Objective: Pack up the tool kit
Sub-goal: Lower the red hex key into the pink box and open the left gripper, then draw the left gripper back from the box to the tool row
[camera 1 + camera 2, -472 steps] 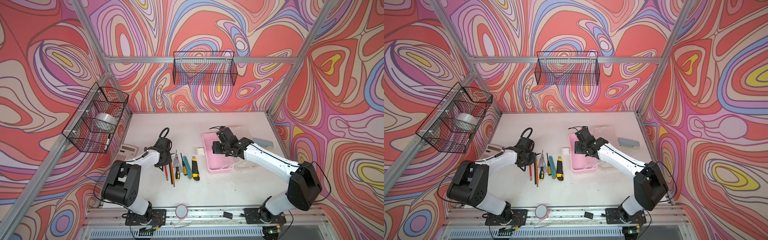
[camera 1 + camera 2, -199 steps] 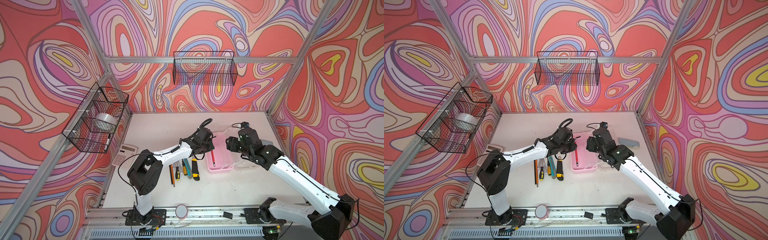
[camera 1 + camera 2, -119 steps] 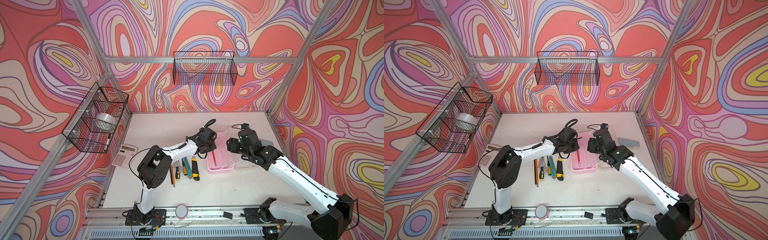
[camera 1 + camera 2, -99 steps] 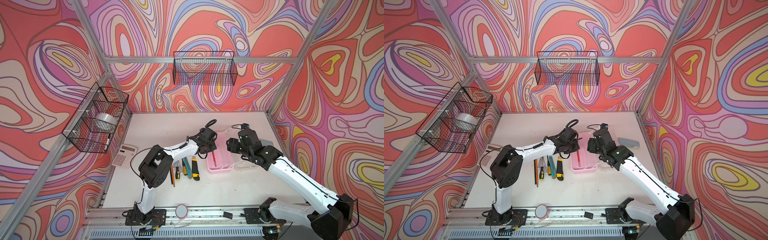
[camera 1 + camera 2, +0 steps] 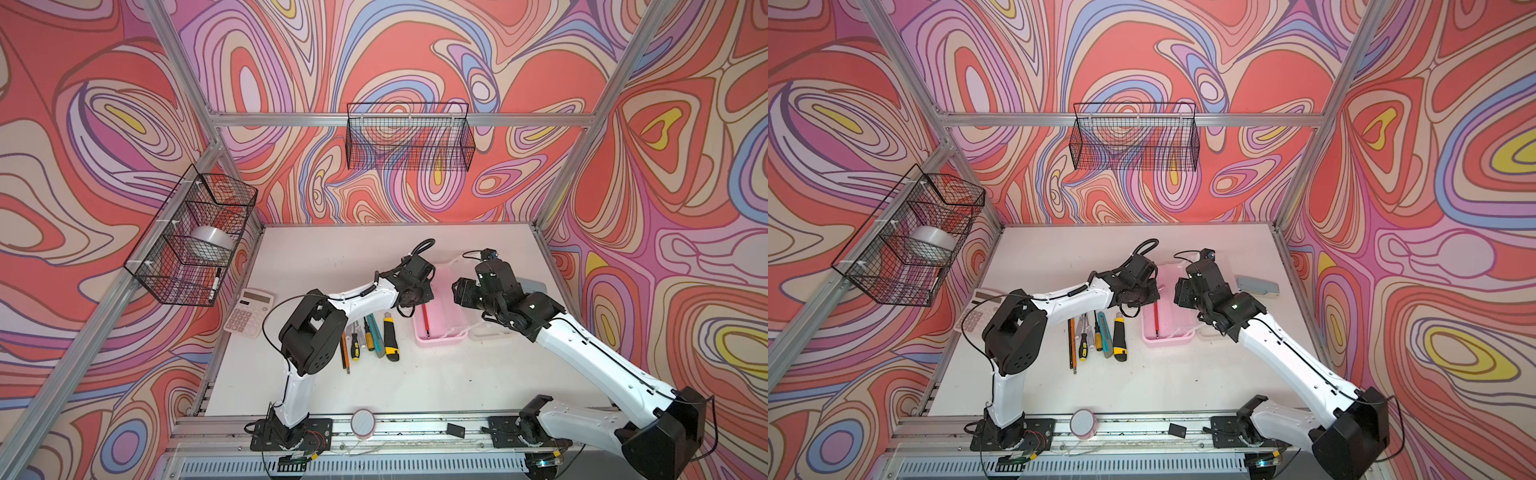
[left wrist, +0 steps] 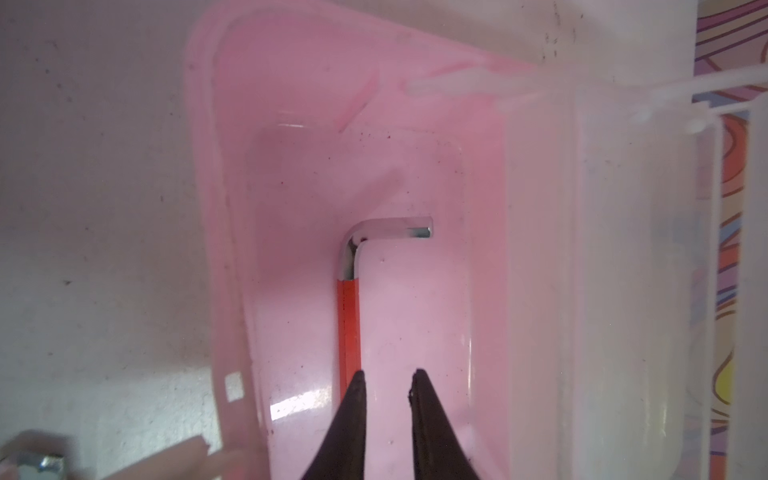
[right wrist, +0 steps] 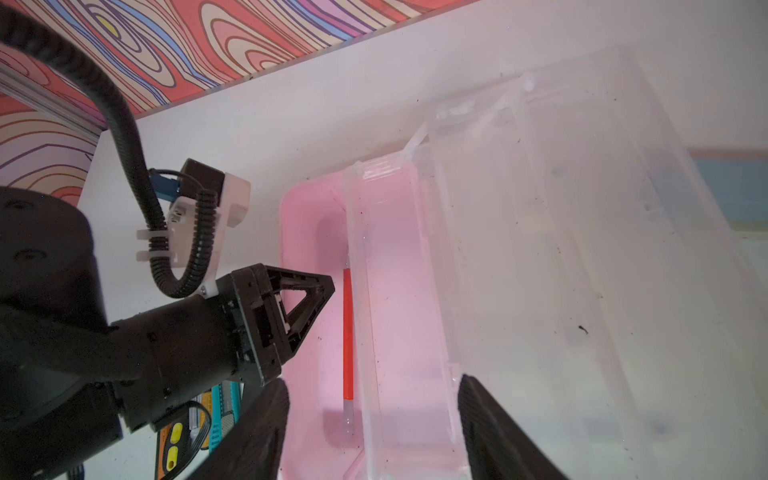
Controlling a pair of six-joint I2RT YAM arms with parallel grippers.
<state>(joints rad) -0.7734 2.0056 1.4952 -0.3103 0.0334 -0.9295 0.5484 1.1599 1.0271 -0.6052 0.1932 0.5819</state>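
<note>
- Hovering inside the pink box [image 6: 224,208], the left claw [image 6: 388,380] stands slightly apart, empty
- beside one fingertip lies the red hex key [image 6: 348,324]
- the right claw [image 7: 370,380] gapes wide above the clear lid [image 7: 540,249]

Glossy pink plastic box [image 6: 232,208], shiny metal hex key [image 6: 348,316] with red coating, clear plastic lid [image 7: 582,249]

Carried the hex key [image 5: 425,319] from the tool row [image 5: 368,338] into the box [image 5: 438,341]. Parted the left gripper [image 6: 388,376] slightly, leaving the hex key lying loose. Raised the right gripper [image 7: 370,390] higher over the box and its lid [image 7: 582,249].
</note>
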